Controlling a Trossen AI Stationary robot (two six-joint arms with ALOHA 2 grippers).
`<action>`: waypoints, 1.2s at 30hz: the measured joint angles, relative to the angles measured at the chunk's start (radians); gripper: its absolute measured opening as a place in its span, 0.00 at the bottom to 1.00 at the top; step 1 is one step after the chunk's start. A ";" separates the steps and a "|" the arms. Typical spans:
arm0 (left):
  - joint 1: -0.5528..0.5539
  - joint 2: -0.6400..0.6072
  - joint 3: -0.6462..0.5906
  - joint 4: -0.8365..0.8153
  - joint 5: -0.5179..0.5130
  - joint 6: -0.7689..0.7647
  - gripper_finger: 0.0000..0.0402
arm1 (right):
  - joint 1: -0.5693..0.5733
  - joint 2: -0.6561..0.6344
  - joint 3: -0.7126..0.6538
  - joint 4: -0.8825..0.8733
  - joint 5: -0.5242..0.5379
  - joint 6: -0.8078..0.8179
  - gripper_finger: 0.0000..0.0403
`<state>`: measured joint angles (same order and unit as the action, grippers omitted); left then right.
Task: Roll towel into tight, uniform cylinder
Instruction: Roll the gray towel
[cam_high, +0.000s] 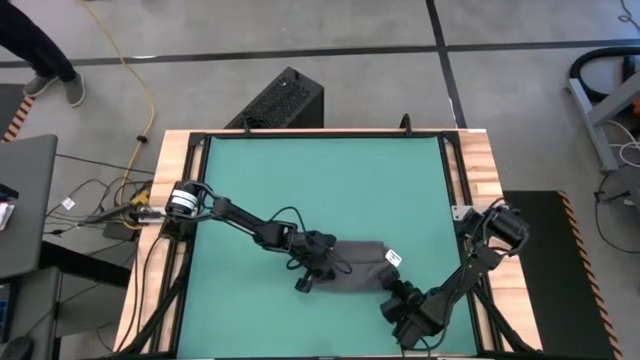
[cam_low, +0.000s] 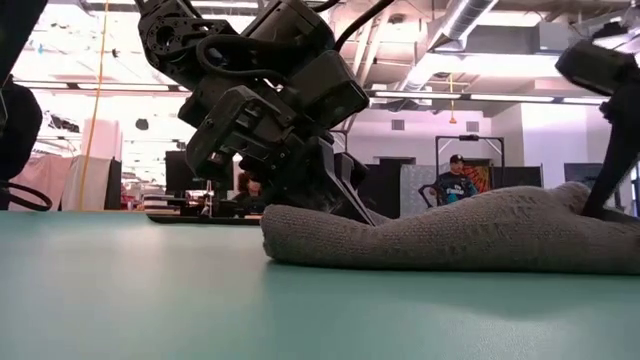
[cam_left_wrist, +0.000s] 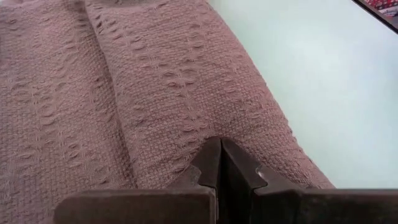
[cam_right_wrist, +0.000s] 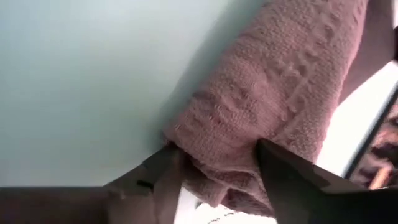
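Lying as a low, flattened bundle near the front of the green mat (cam_high: 300, 180), a little right of its middle, the towel (cam_high: 358, 267) is partly rolled: the left wrist view shows a lengthwise crease between two layers, and from table height it looks like a squat hump, not yet a round cylinder. Its small white tag (cam_high: 393, 258) sits up at the right-hand end.

The left gripper (cam_left_wrist: 220, 163) rests on the towel's left end with its fingers drawn together, tips touching the cloth but grasping none of it; I judge that it is pinning that end down so the roll cannot spring open. The right gripper (cam_right_wrist: 214, 165) is at the opposite end, its fingers (cam_right_wrist: 283, 171) set moderately apart with a bunched fold of towel between them, closing on that end but not yet gripping it.

With one gripper at each end, the roll can be turned evenly along its length. The crease suggests that more rolling is needed.

The mat lies on a wooden table (cam_high: 475, 165).
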<state>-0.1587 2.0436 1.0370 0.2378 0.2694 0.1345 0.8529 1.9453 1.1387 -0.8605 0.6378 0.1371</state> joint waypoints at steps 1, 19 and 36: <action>0.000 0.000 0.000 -0.002 0.004 0.000 0.00 | -0.002 0.000 0.002 0.003 -0.008 0.029 0.51; 0.024 0.005 -0.003 0.012 0.222 -0.201 0.00 | 0.016 -0.078 0.072 -0.027 -0.119 0.693 0.05; 0.014 -0.036 -0.005 0.027 0.427 -0.382 0.00 | -0.224 -0.289 0.083 -0.024 -0.422 0.842 0.05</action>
<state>-0.1444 2.0079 1.0321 0.2645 0.6966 -0.2473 0.6290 1.6567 1.2218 -0.8841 0.2160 0.9795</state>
